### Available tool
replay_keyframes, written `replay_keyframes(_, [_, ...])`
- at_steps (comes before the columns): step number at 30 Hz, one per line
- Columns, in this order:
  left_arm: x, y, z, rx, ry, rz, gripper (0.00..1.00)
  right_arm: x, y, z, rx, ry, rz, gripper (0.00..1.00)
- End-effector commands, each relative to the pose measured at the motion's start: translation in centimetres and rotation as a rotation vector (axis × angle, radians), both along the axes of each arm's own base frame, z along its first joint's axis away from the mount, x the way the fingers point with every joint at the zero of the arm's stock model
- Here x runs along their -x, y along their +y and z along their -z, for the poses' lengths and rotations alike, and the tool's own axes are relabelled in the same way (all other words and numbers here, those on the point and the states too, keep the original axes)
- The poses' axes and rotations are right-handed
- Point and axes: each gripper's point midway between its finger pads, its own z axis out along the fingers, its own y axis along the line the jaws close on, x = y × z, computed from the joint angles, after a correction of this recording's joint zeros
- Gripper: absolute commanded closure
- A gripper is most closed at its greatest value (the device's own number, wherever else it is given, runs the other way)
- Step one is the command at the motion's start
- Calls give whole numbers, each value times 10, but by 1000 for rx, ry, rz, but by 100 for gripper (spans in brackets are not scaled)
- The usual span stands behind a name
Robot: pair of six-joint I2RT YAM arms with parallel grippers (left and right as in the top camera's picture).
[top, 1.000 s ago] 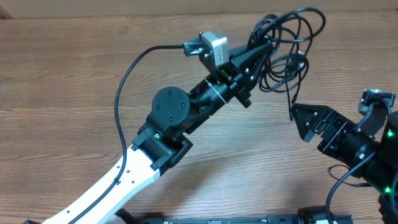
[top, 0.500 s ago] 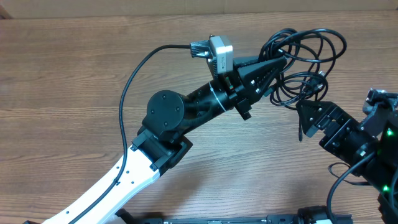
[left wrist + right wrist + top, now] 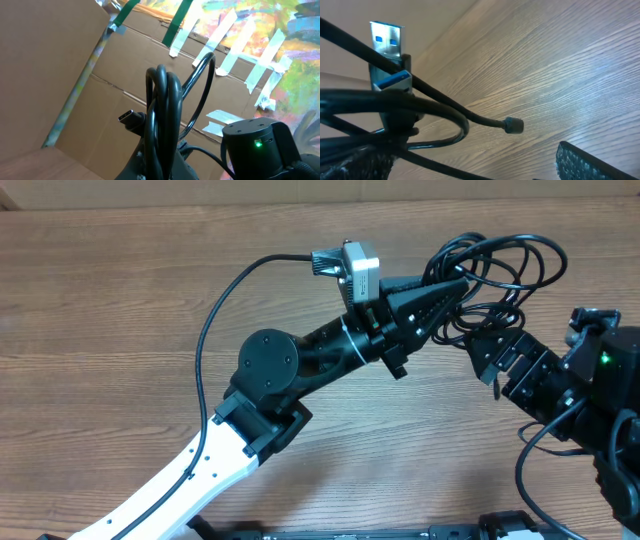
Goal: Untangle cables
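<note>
cables [image 3: 447,252] at left claw [image 3: 462,280] tip, right claw [image 3: 487,360] just beside, over table [image 3: 100,300]

You won't find any readable txt, nos. or brand marks in any view. USB plug [image 3: 387,45] at 10 o'clock, right wrist view, shows no lettering; cardboard [image 3: 60,65] w/ green tape [image 3: 178,22] at 12 o'clock, left wrist view, shows no print.

left arm [image 3: 205,470] white, black joints | left tool [image 3: 452,286] black | camera box [image 3: 360,268] grey

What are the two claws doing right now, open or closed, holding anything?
Left gripper: shut on the tangled bundle of thin black cables.
Right gripper: open, holding nothing.
</note>
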Motion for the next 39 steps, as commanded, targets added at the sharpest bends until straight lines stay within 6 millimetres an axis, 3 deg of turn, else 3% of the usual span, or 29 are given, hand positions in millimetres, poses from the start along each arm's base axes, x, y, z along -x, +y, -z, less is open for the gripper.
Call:
replay_keyframes(1, [19,11,-34,78,-37,38,96,-4,-1,0,4,10,8,0])
replay_keyframes(14, [22,29,-61,192,-109,-9,96,-6,-9,33,56,164,40,0])
replay_keyframes(20, [15,31,-60,187,-114,-59,96,0,-9,41,61,197,39,0])
replay_keyframes(27, [-10,27,-37,98,-52,-174,96,8,8,11,-30,62,-39,0])
replay_keyframes(33, [-12,26,-34,83,-47,-176,96,7,24,-20,-103,-82,-115,0])
replay_keyframes(39, [-5,17,-27,46,-44,-123,96,-3,26,-34,-116,-149,-119,0])
